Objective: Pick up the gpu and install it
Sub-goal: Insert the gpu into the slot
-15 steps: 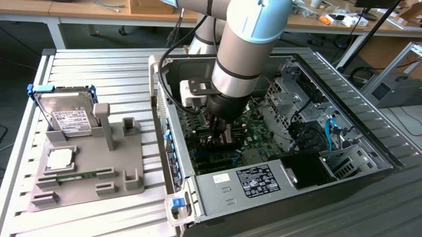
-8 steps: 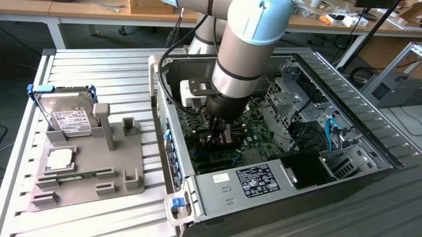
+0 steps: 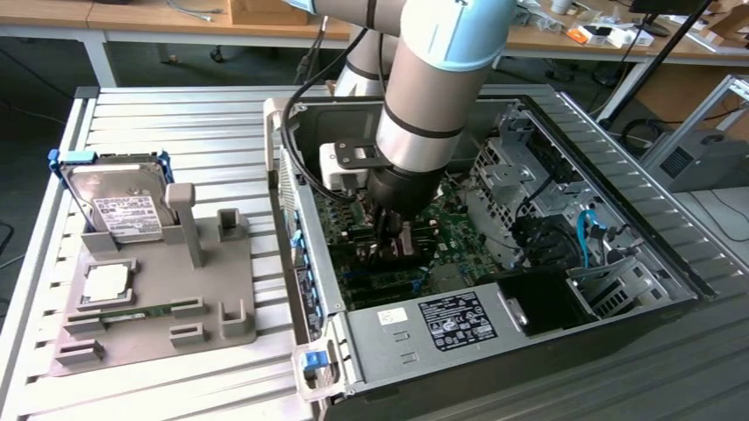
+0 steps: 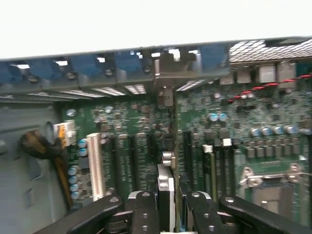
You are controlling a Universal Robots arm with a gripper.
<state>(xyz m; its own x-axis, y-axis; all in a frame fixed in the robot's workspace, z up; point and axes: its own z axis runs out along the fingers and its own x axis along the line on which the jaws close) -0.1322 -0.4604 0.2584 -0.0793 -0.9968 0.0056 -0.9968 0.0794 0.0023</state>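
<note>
My gripper is down inside the open computer case, over the green motherboard. It is shut on the gpu, a thin card seen edge-on between the two black fingers. The card stands upright among the long black expansion slots. Its far metal end reaches the case's rear wall with the blue latches. Whether its lower edge sits in a slot I cannot tell. In the exterior view the arm covers most of the card.
On the exterior view's left, a grey fixture holds a silver hard drive, a square chip and a narrow green stick. A power supply and drive cages crowd the case. Cables lie beside the slots.
</note>
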